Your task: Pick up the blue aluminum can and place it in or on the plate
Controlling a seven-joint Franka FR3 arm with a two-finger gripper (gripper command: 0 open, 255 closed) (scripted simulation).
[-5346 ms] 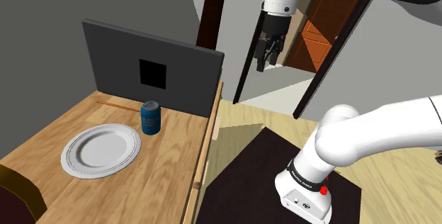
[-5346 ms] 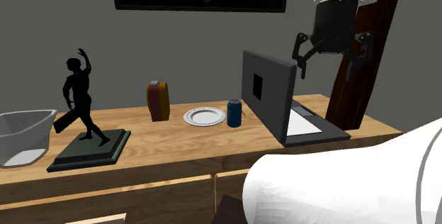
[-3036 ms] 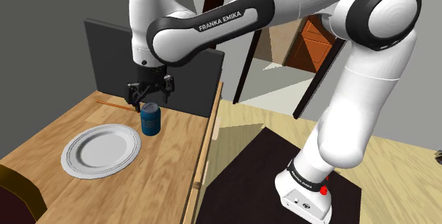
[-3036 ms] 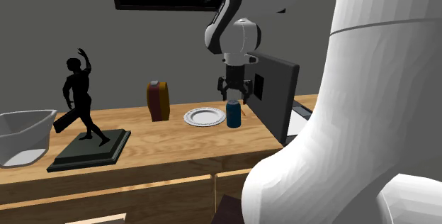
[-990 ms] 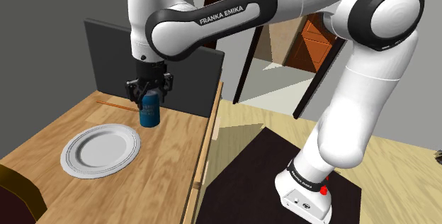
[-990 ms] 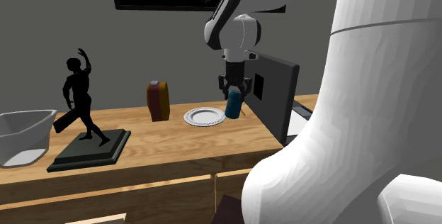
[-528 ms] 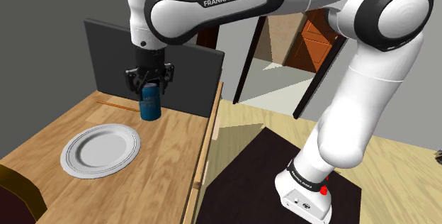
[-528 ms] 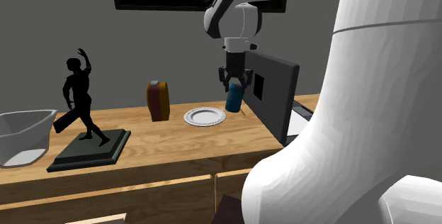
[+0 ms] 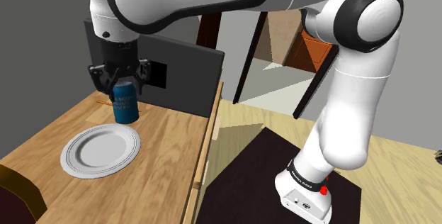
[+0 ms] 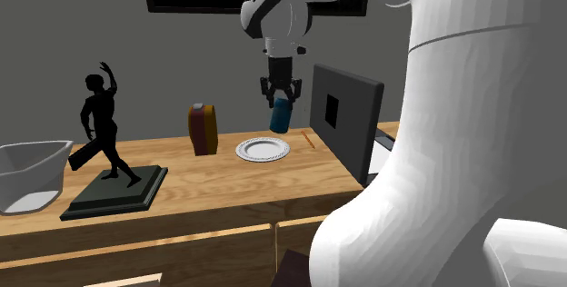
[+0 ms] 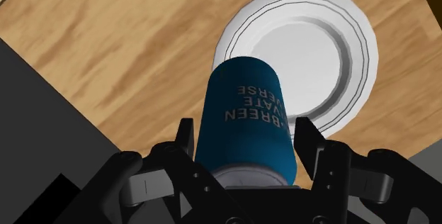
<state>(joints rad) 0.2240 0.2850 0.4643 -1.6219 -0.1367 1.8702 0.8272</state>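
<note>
Above the wooden tabletop (image 9: 170, 160), the black gripper (image 9: 122, 88) points downward with its fingers closed against the sides of the blue can (image 9: 125, 104). In the wrist view, the gripper (image 11: 246, 142) clasps the can (image 11: 244, 116) near its upper end, one finger on each side and both in contact. White lettering runs across the can body. In the second exterior view, the gripper (image 10: 280, 94) holds the can (image 10: 280, 114) clear of the tabletop (image 10: 227, 182), and the can leans slightly off vertical.

The white plate (image 9: 71, 164) lies flat on the table. It is bare and has a ribbed rim. Seen along the gripper, the can's lower end overlaps the edge of the plate (image 11: 361, 52) that is closest to the dark screen. From the side, the can hangs higher than the plate (image 10: 245, 150) and is not touching it.

A dark upright screen (image 9: 180, 63) stands on the table just behind the gripper. A thin orange stick (image 10: 309, 140) lies on the wood between the plate and the screen (image 10: 350, 113). Further along the table stand a reddish-brown object (image 10: 202, 129), a black figurine (image 10: 103, 126) on a base, and a grey tub (image 10: 32, 172).
</note>
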